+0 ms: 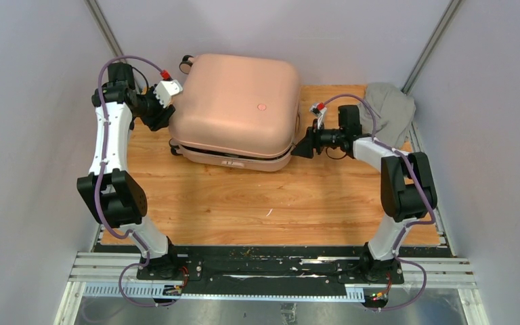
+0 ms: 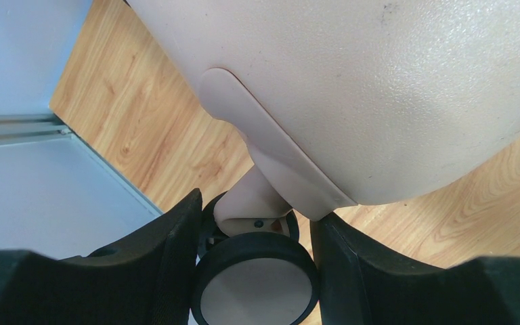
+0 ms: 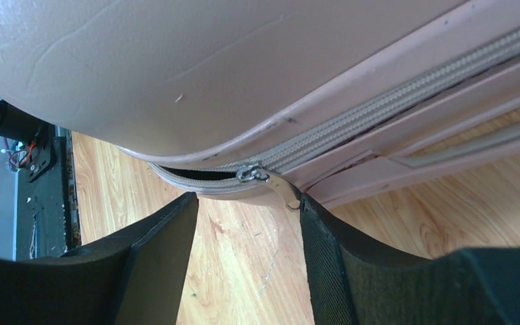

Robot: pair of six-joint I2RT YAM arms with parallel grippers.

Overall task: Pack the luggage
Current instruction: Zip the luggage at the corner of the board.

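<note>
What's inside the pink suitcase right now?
The suitcase lid is almost shut. Only a narrow dark gap shows along its front seam, so any contents are hidden by the shell. The grey cloth lies outside, to its right.

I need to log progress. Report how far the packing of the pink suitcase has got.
Done: the luggage lid is down. In hand: left fingers clamp a caster wheel; right fingers, open, straddle the zipper pull. Left: the front seam gapes unzipped, and the grey cloth lies outside on the table.
</note>
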